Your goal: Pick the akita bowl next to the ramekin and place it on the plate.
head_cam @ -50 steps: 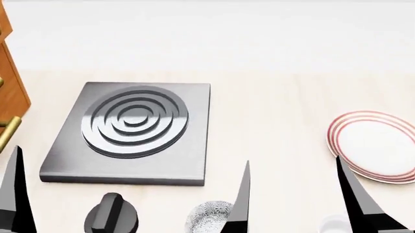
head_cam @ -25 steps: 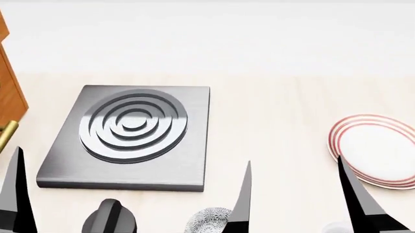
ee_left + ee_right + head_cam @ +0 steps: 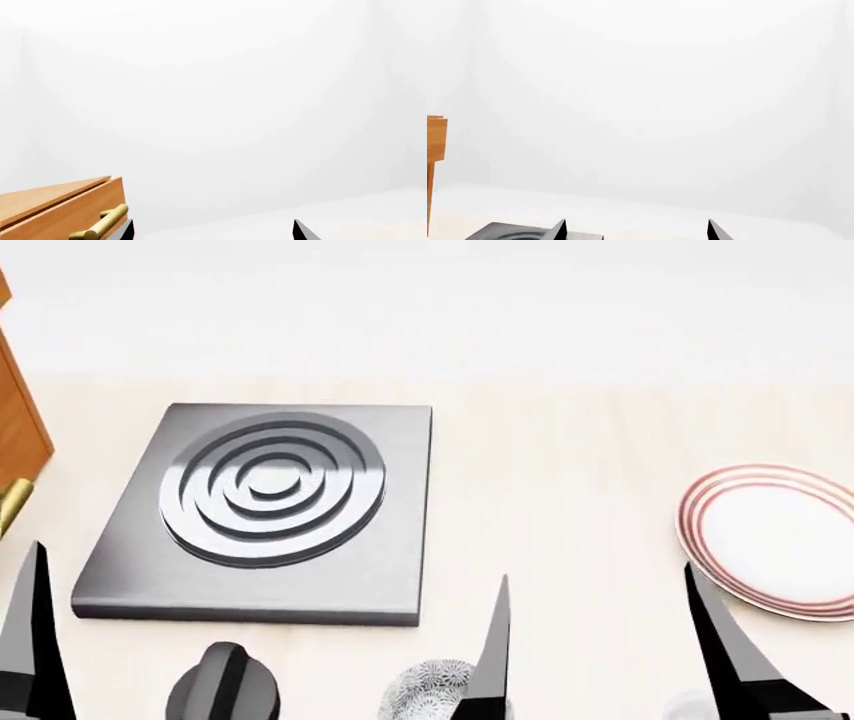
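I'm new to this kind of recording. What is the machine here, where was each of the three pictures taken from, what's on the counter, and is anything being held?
This is a simulated two-armed robot on wheels. The head view looks down over the counter; the dark spikes along its lower edge are the fingertips of the left end effector and right end effector. The other two pictures come from cameras on each wrist, which mostly face a blank wall. On the counter lie a grey burner slab, a dark knob, a patterned bowl cut off by the edge, a red-ringed plate, and something small and white, perhaps a ramekin. A wooden cabinet stands at the left. Both end effectors look open and hold nothing.
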Controlling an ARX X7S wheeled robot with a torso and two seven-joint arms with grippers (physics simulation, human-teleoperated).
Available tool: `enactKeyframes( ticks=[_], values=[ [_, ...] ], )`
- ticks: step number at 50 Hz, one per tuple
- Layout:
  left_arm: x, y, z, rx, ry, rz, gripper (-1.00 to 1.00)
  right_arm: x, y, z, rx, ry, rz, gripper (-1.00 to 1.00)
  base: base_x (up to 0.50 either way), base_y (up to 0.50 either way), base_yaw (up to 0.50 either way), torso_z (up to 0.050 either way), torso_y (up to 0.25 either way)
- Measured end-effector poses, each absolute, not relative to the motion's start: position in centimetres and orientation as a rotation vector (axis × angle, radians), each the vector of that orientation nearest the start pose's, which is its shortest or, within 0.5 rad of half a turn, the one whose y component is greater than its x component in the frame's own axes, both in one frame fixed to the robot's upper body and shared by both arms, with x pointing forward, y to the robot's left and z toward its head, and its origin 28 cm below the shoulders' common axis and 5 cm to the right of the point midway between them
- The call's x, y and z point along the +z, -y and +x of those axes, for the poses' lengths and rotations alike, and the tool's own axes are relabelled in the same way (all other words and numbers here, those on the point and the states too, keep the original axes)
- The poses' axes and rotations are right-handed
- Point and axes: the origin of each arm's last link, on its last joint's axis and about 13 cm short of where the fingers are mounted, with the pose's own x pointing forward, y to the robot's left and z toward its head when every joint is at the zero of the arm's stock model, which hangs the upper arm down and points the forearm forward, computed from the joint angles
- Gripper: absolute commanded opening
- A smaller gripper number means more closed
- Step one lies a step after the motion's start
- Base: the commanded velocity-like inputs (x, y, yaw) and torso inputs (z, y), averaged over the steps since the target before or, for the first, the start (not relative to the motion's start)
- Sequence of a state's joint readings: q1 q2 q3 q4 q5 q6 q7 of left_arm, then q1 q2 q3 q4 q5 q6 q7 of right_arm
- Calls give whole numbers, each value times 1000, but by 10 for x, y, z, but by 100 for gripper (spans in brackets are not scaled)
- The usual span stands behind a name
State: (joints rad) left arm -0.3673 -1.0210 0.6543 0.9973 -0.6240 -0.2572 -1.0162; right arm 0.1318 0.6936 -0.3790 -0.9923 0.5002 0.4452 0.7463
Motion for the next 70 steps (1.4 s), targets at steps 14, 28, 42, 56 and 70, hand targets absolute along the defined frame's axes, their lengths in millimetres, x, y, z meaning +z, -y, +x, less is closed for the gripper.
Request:
enactKeyframes(
  ticks=[14, 28, 42, 56, 70],
  values=[
    [190, -221, 147, -50, 430, 163, 100, 172, 99, 151, 60, 365, -90, 100, 0, 0, 0, 0, -133],
    [190, -221, 147, -53, 430, 164, 100, 172, 99, 151, 61, 365, -89, 100, 0, 0, 0, 0, -133],
    [190, -221, 146, -54, 429, 163, 100, 172, 99, 150, 60, 366, -87, 100, 0, 0, 0, 0, -133],
    [189, -221, 146, -54, 428, 165, 100, 171, 99, 149, 59, 368, -86, 100, 0, 0, 0, 0, -133],
    [189, -221, 146, -55, 426, 166, 100, 171, 99, 149, 59, 369, -84, 100, 0, 0, 0, 0, -133]
  ],
)
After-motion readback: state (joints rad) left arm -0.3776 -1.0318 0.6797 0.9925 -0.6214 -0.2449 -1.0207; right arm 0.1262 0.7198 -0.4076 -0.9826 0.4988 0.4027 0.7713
